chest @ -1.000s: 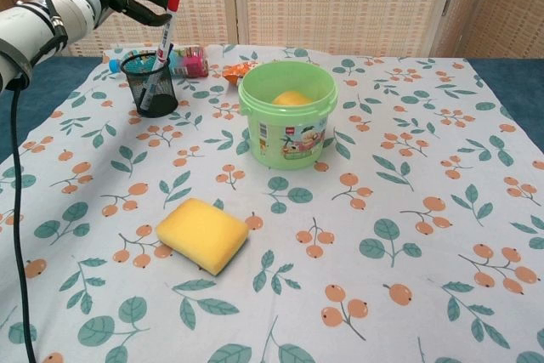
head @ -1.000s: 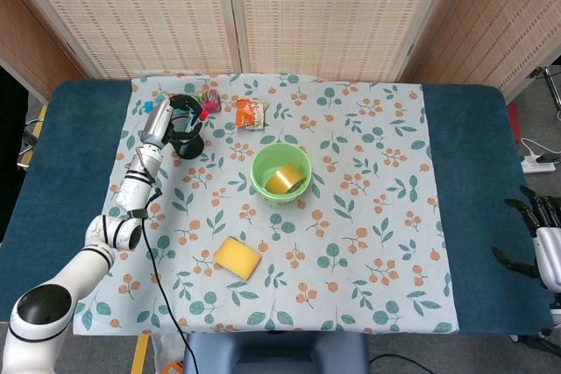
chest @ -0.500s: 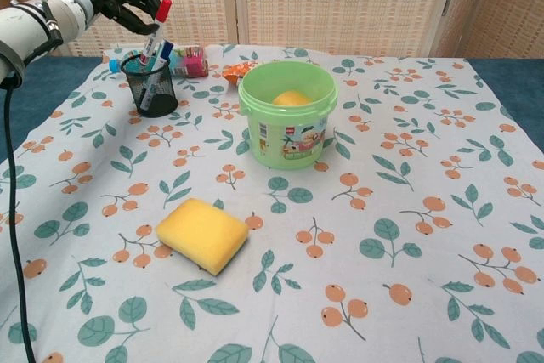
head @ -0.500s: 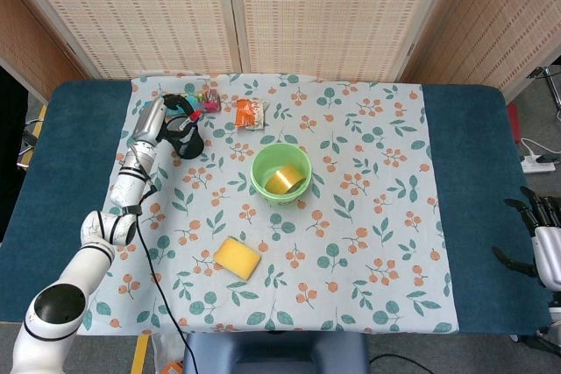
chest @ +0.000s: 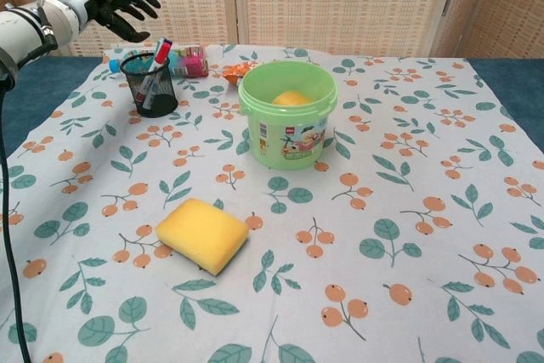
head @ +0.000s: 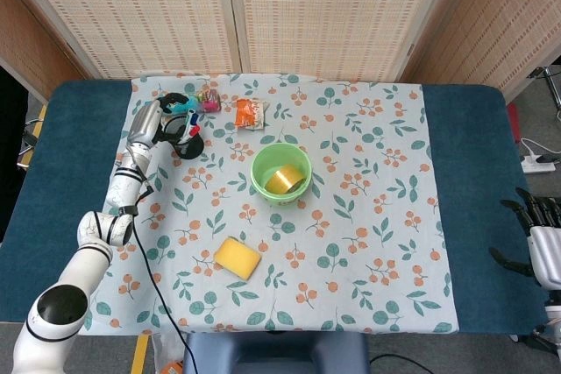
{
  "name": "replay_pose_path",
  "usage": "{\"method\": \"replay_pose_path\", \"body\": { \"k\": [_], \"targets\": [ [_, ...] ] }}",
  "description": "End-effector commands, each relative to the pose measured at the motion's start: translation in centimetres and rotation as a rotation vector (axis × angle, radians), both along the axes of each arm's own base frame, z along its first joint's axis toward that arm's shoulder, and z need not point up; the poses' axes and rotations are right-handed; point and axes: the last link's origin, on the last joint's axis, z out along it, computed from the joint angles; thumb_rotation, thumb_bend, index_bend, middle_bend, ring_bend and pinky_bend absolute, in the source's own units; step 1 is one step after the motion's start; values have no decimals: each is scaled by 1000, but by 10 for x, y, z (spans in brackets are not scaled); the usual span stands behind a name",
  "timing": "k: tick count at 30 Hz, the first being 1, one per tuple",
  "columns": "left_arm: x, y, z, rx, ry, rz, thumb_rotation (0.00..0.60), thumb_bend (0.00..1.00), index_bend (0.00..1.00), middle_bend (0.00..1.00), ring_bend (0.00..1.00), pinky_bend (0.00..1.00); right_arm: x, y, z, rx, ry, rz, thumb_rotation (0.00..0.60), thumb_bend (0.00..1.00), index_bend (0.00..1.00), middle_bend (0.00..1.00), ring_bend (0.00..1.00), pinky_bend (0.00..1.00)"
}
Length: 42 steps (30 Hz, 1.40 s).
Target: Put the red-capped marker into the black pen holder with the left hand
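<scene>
Floral tablecloth (chest: 408, 150), upper left: red-capped marker (chest: 154, 62) leans inside black pen holder (chest: 151, 91). Left hand (chest: 119, 6) above, fingers spread, empty. Marker judged light, rigid, slippery; grip mid-barrel.

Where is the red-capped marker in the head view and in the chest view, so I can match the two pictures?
Head view: red-capped marker at upper left, inside the black pen holder.
Chest view: marker at upper left, leaning in the holder.
Shared landmark: green bucket, right of the holder in both.
</scene>
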Motion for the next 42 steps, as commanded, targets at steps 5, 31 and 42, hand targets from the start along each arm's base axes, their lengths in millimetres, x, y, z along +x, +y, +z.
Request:
{"method": "replay_pose_path", "body": {
  "k": [5,31,42],
  "targets": [
    [9,4,21,73,17,-56,600,355,128,71,41,227,1,1,2,-7,-10,9,600,128,214,48,85,0],
    [-130,-299,91,169,800,19,600,383,227,108,64,135,36,19,-8,80,-68,197,600,128,214,49,85,0],
    [-146,-303,86,149,799,51,600,385,283,138,64,135,41,22,-11,84,-56,213,600,128,214,49,85,0]
  ]
}}
